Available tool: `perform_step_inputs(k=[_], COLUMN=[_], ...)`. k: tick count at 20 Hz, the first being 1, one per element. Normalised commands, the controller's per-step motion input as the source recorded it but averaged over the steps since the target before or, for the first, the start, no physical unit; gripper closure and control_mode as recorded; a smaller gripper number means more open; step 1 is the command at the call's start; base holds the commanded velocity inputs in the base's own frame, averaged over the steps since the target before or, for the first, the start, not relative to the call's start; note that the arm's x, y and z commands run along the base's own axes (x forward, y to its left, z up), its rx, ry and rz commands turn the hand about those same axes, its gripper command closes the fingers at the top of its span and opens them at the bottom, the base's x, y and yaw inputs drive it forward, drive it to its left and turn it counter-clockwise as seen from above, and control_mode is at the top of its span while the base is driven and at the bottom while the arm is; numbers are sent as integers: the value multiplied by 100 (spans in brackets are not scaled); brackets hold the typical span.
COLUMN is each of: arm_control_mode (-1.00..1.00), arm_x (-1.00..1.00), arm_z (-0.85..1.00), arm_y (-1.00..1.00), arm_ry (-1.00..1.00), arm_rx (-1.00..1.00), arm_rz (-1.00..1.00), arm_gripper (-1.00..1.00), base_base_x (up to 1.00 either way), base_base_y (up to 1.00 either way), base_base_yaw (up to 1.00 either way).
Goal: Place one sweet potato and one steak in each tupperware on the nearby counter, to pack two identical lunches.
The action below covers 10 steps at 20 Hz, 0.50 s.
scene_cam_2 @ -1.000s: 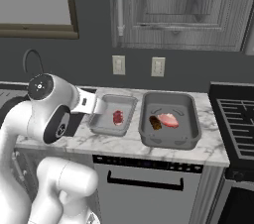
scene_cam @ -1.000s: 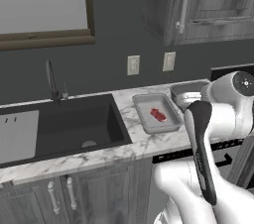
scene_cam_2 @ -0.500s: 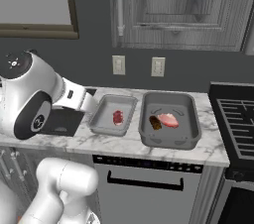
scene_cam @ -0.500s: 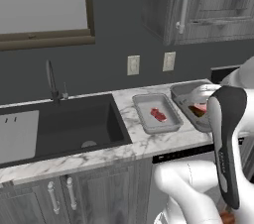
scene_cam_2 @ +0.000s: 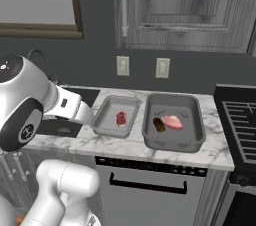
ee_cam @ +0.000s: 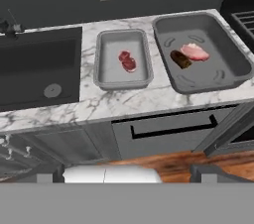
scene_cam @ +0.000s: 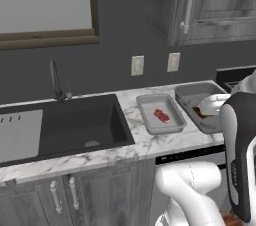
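Two grey tupperware trays sit side by side on the white marble counter [ee_cam: 124, 101]. The smaller left tupperware [ee_cam: 106, 69] [scene_cam_2: 107, 120] [scene_cam: 150, 122] holds one red steak [ee_cam: 128, 61] [scene_cam_2: 121, 118] [scene_cam: 161, 116]. The larger right tupperware [ee_cam: 223, 64] [scene_cam_2: 192, 125] [scene_cam: 187, 95] holds a dark brown sweet potato [ee_cam: 180, 59] [scene_cam_2: 159, 124] beside a pale pink steak [ee_cam: 194, 52] [scene_cam_2: 172, 122]. My gripper [ee_cam: 128, 174] hangs back from the counter, above counter height in front of the trays, open with nothing between its fingers. In the left base view my arm hides part of the right tupperware.
A black sink [scene_cam: 75, 125] with a faucet [scene_cam: 55, 80] lies left of the trays. A stove [scene_cam_2: 240, 120] borders the counter on the right. A dishwasher front [scene_cam_2: 150, 185] sits under the trays. Upper cabinets [scene_cam_2: 185, 10] hang above.
My arm has swung back and away from the counter, uncovering more of the trays. The trays and the food in them have not moved. The jaws stay wide.
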Motion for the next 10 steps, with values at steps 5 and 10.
perform_step_inputs(k=[5,10], arm_control_mode=[100,100], arm_x=[0,0], arm_z=[0,0], arm_y=[0,0], arm_ry=[0,0], arm_rx=[0,0], arm_rz=[0,0], arm_gripper=[-100,-100], base_base_x=[-40,-43], base_base_y=[-22,-72], base_base_yaw=[25,16])
